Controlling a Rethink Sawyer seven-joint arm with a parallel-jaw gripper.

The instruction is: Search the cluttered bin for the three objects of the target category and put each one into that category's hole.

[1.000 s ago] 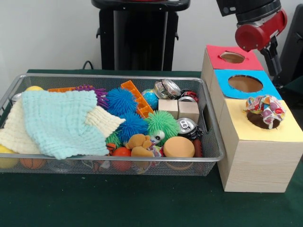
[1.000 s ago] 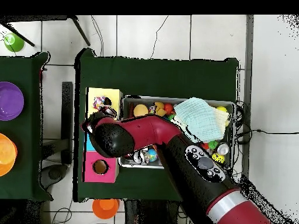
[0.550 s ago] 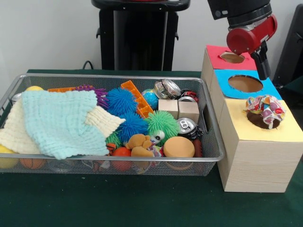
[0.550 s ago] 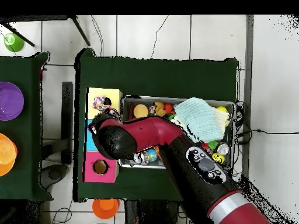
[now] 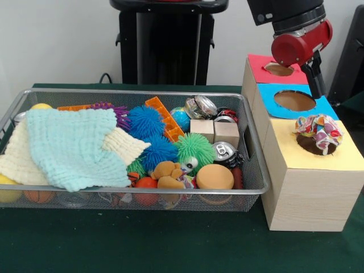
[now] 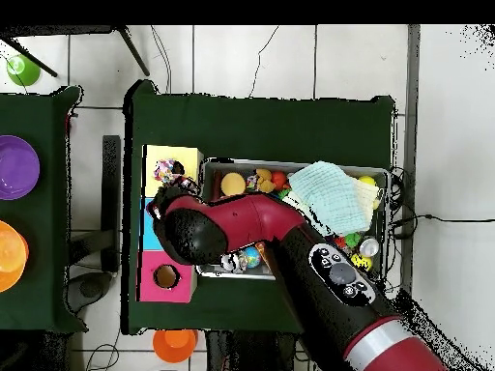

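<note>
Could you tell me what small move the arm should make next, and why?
Probably swing across toward the wire bin. The gripper hangs above the blue-topped hole apparently carrying nothing, a patterned cloth already sits in the yellow-topped hole, and two more cloths, the mint cloth and cream cloth, lie in the bin.

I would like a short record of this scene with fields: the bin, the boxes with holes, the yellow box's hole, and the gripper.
bin: wire bin full of toys, cans, wooden blocks and balls; a mint cloth lies over its left part in the front view
boxes: red box, blue box, yellow box in a row beside the bin, one hole in each top
yellow hole: a patterned cloth bundle sits in it, sticking out
gripper: gripper hangs above the blue box, holding nothing visible; open or shut not clear
</note>
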